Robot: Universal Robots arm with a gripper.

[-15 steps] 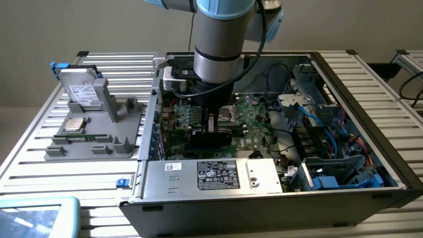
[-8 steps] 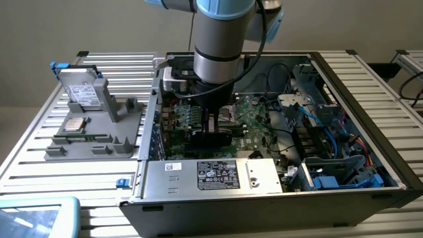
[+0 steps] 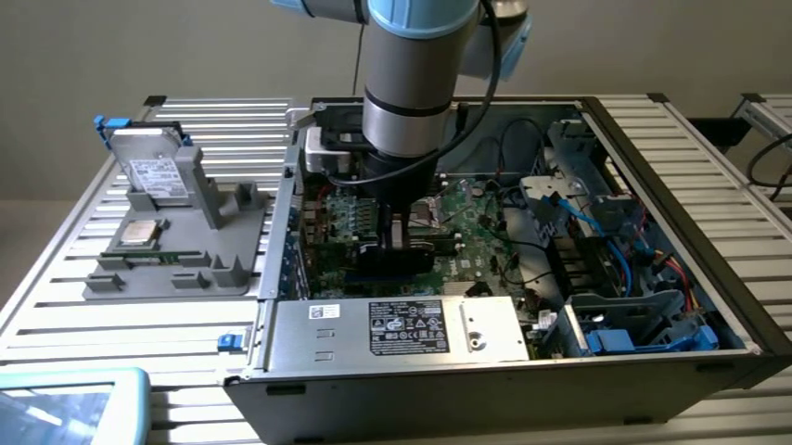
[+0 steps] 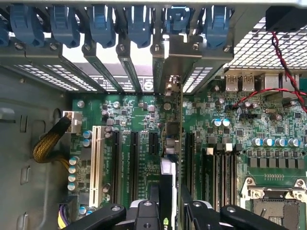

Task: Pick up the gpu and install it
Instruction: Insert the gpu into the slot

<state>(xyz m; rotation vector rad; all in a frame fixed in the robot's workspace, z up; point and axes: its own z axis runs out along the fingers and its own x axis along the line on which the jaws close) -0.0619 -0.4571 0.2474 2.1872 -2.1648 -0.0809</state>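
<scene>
The gripper point(image 3: 402, 243) is down inside the open computer case point(image 3: 495, 399), right over the motherboard point(image 3: 483, 227). Its fingers are clamped on the gpu point(image 3: 399, 261), which looks like a dark block just under the fingertips. From the wrist, the gripper point(image 4: 169, 203) has the gpu point(image 4: 171, 143) pinched edge-on between its two black fingers point(image 4: 144, 211). The card stands upright and runs straight ahead of them across the green motherboard point(image 4: 139, 110). At the far end of the card, its silvery bracket point(image 4: 169, 60) meets the rear wall of the case, under the row of blue latches point(image 4: 103, 24). Black expansion slots point(image 4: 134, 153) and one white slot point(image 4: 96, 163) lie parallel beside the card. I can't tell whether its edge is seated. Well away from the gripper, outside the case on the exterior view's left, a grey tray point(image 3: 185, 278) holds a hard drive point(image 3: 155, 171) and a RAM stick point(image 3: 148, 252).
</scene>
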